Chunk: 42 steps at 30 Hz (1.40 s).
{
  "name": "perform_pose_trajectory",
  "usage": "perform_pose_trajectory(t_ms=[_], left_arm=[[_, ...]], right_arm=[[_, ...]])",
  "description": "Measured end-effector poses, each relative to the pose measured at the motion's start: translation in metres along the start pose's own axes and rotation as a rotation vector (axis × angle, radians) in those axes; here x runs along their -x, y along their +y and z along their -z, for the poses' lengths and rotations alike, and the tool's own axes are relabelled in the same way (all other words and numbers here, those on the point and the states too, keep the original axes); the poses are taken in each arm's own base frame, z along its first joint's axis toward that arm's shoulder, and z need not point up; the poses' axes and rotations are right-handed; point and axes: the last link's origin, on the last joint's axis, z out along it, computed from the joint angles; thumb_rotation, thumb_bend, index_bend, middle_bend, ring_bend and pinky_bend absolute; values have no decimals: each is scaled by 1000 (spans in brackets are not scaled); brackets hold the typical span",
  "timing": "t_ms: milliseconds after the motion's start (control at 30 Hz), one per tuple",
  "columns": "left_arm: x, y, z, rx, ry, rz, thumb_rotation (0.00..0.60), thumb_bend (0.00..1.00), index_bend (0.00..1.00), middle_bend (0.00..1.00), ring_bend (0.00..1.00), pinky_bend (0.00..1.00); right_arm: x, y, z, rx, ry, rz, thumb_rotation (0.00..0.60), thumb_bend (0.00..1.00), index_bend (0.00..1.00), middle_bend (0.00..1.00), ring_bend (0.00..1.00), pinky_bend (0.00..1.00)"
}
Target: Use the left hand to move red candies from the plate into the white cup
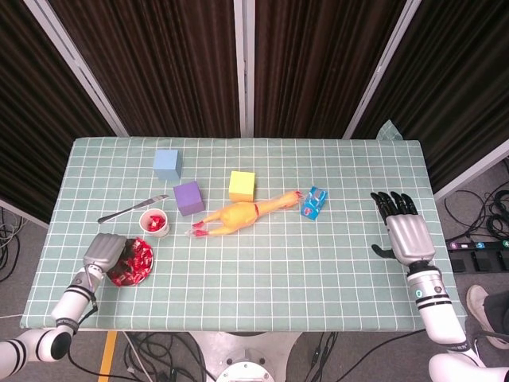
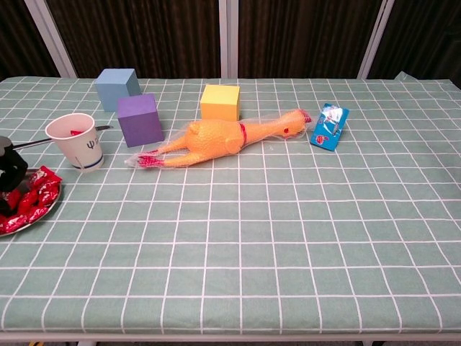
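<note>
Red candies (image 1: 135, 260) piled on plate (image 1: 145, 276), white cup (image 1: 154, 223) at 1 o'clock. Left hand (image 1: 103, 250) over plate's left edge, grip unclear. Right hand (image 1: 406, 231) flat, fingers spread, empty.

We look across a green checked tablecloth (image 2: 288, 238). At the far left edge, dark fingers of our left hand (image 2: 10, 169) reach down into a metal plate (image 2: 32, 218) piled with red wrapped candies (image 2: 37, 196). Just beyond stands a white paper cup (image 2: 75, 140) with something red inside. Behind lie a purple cube (image 2: 140, 119), blue cube (image 2: 117, 89), yellow cube (image 2: 220, 101), a yellow rubber chicken (image 2: 220, 138) and a small blue packet (image 2: 329, 125).
</note>
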Motion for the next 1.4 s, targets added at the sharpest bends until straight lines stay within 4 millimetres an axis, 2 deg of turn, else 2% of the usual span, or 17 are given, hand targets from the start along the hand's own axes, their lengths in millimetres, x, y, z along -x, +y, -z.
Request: perform_pose_trajectory(t_ms=[467, 567, 800, 1033, 1200, 1400], left_arm=[[-19, 4, 7, 20, 43, 24, 600, 292, 750, 828, 989, 1000], [-29, 4, 11, 19, 70, 31, 600, 293, 751, 828, 990, 1000], [-69, 2, 11, -2, 175, 38, 600, 294, 752, 828, 990, 1000], [-91, 29, 9, 58, 234, 70, 600, 296, 752, 828, 992, 1000], [-91, 48, -1, 85, 240, 87, 600, 297, 753, 828, 992, 1000], [-94, 60, -20, 86, 253, 92, 600, 296, 752, 828, 992, 1000]], right_arm=[[-1, 1, -1, -4, 2, -4, 600, 101, 27, 74, 0, 0], [-1, 1, 0, -7, 2, -4, 600, 101, 27, 74, 0, 0], [-4, -2, 1, -18, 20, -8, 600, 101, 27, 74, 0, 0], [-5, -4, 1, -25, 24, -16, 600, 101, 27, 74, 0, 0], [-5, -7, 3, -38, 28, -19, 600, 101, 27, 74, 0, 0], [-11, -8, 5, -46, 55, -30, 600, 101, 27, 74, 0, 0]])
